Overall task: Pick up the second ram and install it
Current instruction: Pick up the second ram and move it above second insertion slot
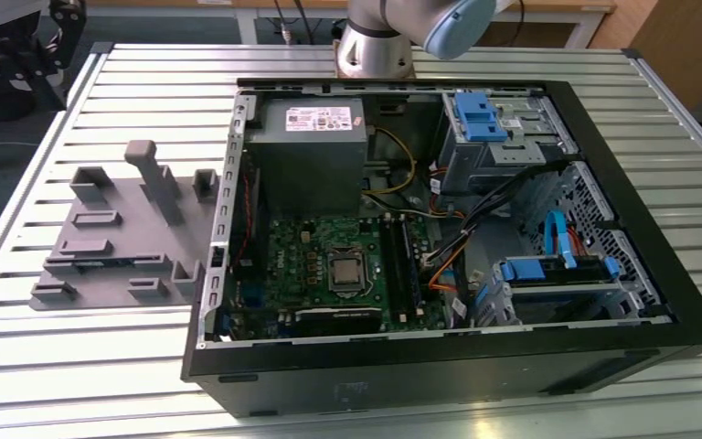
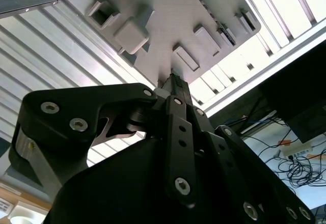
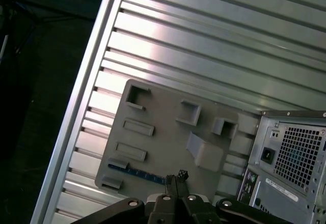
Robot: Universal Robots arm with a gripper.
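First wrist view, second ram point(image 3: 138, 173) in grey fixture point(image 3: 163, 132), tool point(image 3: 176, 177) narrow, empty, exterior view, open computer case point(image 1: 449, 370)

Bare ribbed aluminium worktop point(image 1: 132, 82) lies open around the grey plastic fixture block point(image 1: 107, 242) below the gripper point(image 3: 176, 176). The block's tall upright post point(image 1: 156, 178) and the black computer case point(image 1: 326, 377) hem one side.

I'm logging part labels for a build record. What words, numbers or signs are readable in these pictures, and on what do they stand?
The power supply sticker, white, in the exterior view: print too small to read.
The back panel sticker on the computer, in the first wrist view: blurred, unreadable.
The memory stick, blue strip, lying in the grey holder: no legible text.
Nothing can be quoted.
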